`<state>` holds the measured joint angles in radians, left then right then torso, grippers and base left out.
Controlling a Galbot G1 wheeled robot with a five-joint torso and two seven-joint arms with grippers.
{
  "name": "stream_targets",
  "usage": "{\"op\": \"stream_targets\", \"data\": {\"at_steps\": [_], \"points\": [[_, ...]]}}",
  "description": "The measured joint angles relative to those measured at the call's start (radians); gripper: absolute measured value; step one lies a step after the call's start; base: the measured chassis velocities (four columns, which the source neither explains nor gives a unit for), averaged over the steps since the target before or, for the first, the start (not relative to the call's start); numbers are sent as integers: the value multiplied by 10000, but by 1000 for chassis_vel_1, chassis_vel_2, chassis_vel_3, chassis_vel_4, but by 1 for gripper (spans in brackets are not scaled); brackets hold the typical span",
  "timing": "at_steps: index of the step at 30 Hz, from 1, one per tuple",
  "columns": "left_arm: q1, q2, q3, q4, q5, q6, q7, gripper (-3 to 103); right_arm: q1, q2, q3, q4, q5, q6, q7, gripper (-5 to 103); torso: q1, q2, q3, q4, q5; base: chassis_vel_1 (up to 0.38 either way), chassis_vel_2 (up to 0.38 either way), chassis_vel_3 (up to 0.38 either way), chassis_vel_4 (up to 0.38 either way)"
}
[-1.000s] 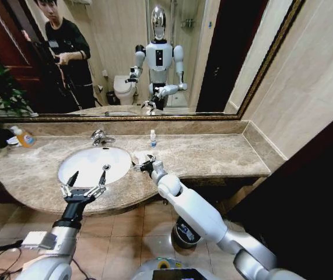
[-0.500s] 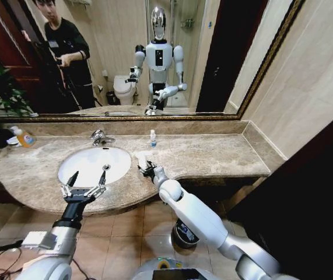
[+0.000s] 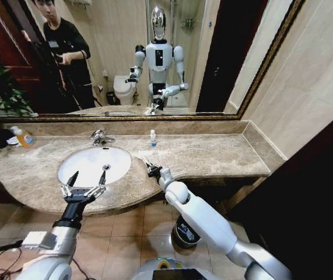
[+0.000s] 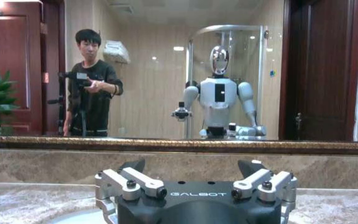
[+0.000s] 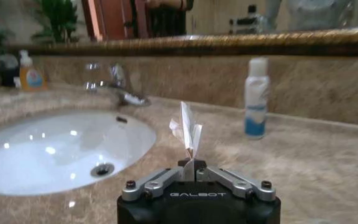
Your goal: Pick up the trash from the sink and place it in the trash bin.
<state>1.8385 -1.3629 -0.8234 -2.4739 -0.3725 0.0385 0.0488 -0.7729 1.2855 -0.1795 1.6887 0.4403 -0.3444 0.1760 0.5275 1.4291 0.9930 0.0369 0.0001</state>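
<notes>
head view: the right gripper [image 3: 152, 170] sits over the counter edge, at about four o'clock from the sink [image 3: 73, 175], jaws clamped on a white tissue [image 3: 144, 159] that sticks up out of them. the trash bin [image 3: 185, 232] stands on the floor under the counter, at about five o'clock from that gripper, partly hidden by the arm. the left gripper [image 3: 87, 181] hovers over the sink's near rim, jaws spread wide and holding nothing. a small white and blue bottle [image 3: 153, 138] stands at the back of the counter.

left wrist view: the left gripper [image 4: 193, 170] shows its fingers well apart, facing the mirror.

right wrist view: the right gripper [image 5: 193, 163] pinches the tissue [image 5: 187, 130] at its lower end, and the sink [image 5: 17, 182] looks bare.

to do the carry well, i judge the grip should stay firm, the tissue should clear the counter edge first, and the release should come directly above the narrow bin.
</notes>
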Motion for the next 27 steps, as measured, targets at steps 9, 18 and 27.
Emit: {"op": "stream_targets", "data": {"at_steps": [9,18,27], "points": [[0,0,-1,0,0,0,-1,100,-1713,-1531,2030,1887,104,534,-2370,0,-1,0,0,-4,-1,0,0,0,0],[0,0,0,0,0,1,0,100,-4614,-2626,4528,3340,1015,1845,-4785,0,-1,2,-1,-1,2,0,0,0,0],[0,0,0,0,0,0,0,100,-7660,-2325,7413,2873,809,3496,-6570,0,-1,2,-1,-2,2,0,0,0,0]]}}
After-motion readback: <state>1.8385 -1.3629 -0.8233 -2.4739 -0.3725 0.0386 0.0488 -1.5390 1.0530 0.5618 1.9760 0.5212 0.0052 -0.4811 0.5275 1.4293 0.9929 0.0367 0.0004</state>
